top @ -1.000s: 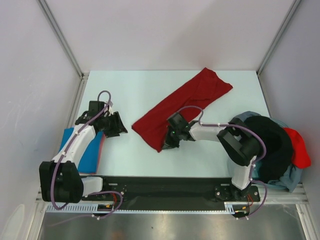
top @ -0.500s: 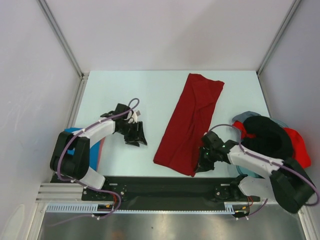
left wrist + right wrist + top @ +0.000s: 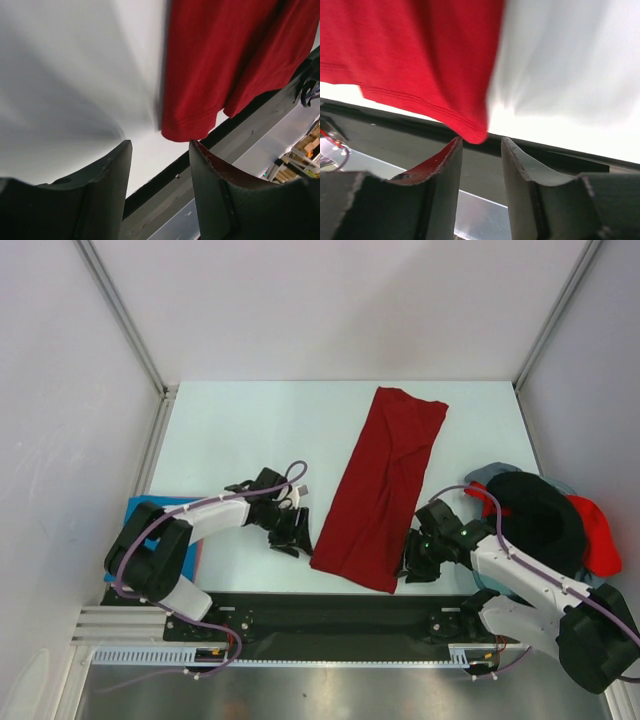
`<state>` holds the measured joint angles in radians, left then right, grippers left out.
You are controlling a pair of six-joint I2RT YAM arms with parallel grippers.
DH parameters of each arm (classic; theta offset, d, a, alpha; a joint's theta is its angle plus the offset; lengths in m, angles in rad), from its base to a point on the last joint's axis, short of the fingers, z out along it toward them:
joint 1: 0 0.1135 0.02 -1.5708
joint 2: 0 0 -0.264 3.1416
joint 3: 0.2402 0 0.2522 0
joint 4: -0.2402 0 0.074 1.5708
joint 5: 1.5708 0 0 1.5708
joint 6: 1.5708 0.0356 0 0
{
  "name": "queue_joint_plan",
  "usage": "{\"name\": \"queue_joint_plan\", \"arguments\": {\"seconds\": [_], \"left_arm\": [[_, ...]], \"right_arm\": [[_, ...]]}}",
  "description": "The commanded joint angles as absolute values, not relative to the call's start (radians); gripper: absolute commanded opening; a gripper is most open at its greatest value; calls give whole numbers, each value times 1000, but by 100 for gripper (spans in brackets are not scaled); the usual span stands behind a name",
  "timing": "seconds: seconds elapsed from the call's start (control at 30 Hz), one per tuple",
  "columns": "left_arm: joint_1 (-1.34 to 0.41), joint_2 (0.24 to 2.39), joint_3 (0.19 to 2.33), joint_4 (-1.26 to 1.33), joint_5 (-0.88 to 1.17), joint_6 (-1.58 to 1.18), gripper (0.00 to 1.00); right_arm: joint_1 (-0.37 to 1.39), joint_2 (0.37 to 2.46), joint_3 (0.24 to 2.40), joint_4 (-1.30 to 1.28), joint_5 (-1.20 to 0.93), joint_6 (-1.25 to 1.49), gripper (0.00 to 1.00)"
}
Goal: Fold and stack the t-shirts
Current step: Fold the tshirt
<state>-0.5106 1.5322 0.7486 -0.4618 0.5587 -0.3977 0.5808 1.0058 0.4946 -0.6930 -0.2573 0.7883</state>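
- Dark red t-shirt (image 3: 385, 475): folded into long strip, flat on table (image 3: 250, 440), running from far centre down to near edge.
- Left fingers (image 3: 296, 537): parted, nothing between, just beside strip's near left corner.
- Right fingers (image 3: 414, 562): parted, empty, near right corner just ahead of gap.
- Black t-shirt (image 3: 540, 515), brighter red t-shirt (image 3: 598, 535), grey-blue t-shirt (image 3: 487, 472): heaped at right edge.
- Blue t-shirt (image 3: 195, 540): under left arm.

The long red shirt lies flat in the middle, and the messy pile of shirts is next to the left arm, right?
Not quite. The messy pile of shirts is next to the right arm, as the top view shows. The long red shirt does lie flat in the middle.
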Motion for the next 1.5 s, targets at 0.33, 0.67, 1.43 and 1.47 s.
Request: {"name": "queue_joint_plan", "arguments": {"seconds": [0.33,0.67,1.43,1.47], "left_arm": [[-595,1672,769,-370,538,-433,51],[-609,1662,710,-362,522,-445,0],[-632,1473,765,-482,491,-420,53],[-634,1451,773,-492,483,-420,53]], "right_arm": [[419,1078,589,-640,-252,713,54],[252,1302,718,-540,-276,637,56],[-28,2201,1722,-391,-150,578,61],[-28,2223,1748,-396,-141,580,61]]}}
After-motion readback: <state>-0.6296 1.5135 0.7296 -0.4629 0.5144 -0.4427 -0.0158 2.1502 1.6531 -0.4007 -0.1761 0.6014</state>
